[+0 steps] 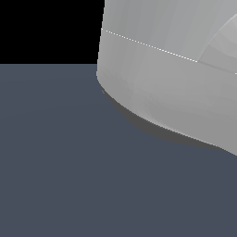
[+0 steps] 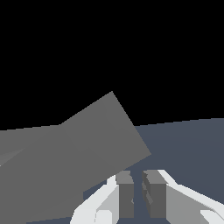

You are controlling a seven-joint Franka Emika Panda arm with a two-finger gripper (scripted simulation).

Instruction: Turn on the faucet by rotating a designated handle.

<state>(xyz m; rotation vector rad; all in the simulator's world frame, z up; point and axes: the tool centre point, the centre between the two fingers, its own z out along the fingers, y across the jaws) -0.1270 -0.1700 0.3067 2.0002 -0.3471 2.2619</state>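
In the wrist view, the gripper (image 2: 139,192) appeared at the edge of the picture, with its two dark grey fingers (image 2: 125,194) standing close side by side. Only a thin gap was between them, and nothing was seen in this gap, so the jaws were almost closed and held no object. Just beyond the fingertips there was a large flat matte-grey shape, which seemed to be the square plate of the faucet (image 2: 87,148), tilted so that one corner pointed upward. A second grey surface joined it on one side, and the two were difficult to separate from each other. The handle could not be recognised with certainty in either view; I cannot tell where it lay. The fingers were near the plate, but whether they touched it I cannot tell. Behind the plate the dark blue-grey floor (image 2: 192,140) spread out under a black background. In the exterior view, only a big, pale grey rounded body (image 1: 166,83), probably part of the robot, filled the upper side toward the exterior view's right, resting over the same floor with a dark shadow under its edge.
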